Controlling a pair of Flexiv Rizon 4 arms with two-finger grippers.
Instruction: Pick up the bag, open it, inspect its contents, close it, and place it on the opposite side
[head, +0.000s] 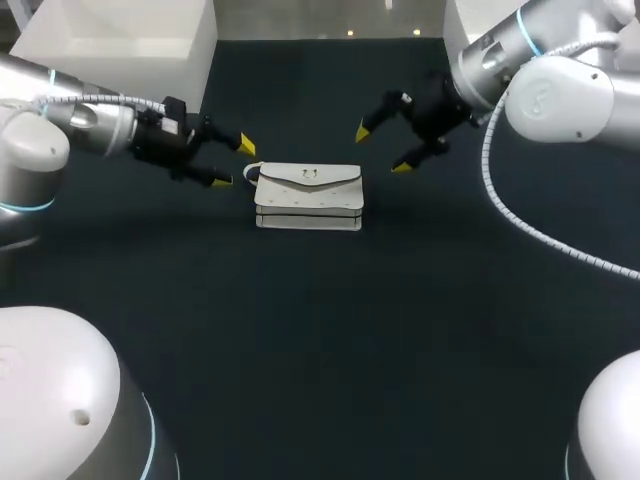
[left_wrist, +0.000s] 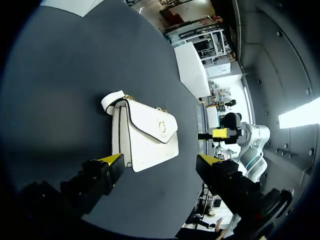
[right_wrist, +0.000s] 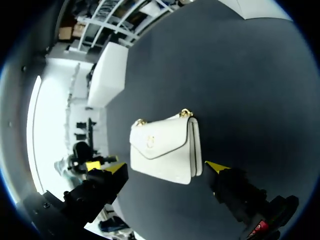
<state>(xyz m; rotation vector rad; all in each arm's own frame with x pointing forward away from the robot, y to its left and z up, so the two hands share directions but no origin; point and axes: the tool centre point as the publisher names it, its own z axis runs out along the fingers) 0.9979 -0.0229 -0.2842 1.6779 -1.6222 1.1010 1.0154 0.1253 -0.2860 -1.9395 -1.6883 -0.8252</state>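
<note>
The dark desk (head: 320, 330) carries a white bag (head: 308, 195), which lies between the two claws with neither touching it. Its flap is folded down, with a small metal clasp (head: 309, 176) at the middle of the flap's edge. The left claw (head: 233, 163) hangs just beside the bag's end where the white strap (head: 250, 172) loops out. Its yellow-tipped fingers stand wide apart and hold nothing. From the left wrist, the bag (left_wrist: 147, 135) sits just ahead of the left claw (left_wrist: 160, 159), in line with the gap between the spread fingers. The strap (left_wrist: 111, 100) curls off the far corner of the bag, beyond the claw, with gold chain links beside it. The right claw (head: 381, 150) hovers off the bag's other end, a little farther back over the desk than the left claw. It too is spread wide and empty. From the right wrist, the bag (right_wrist: 165, 150) lies directly ahead of the right claw (right_wrist: 166, 167), partly between the fingers' lines, and shows its flap and clasp (right_wrist: 149, 142). A gold chain fitting (right_wrist: 186, 112) stands at the bag's far edge.
</note>
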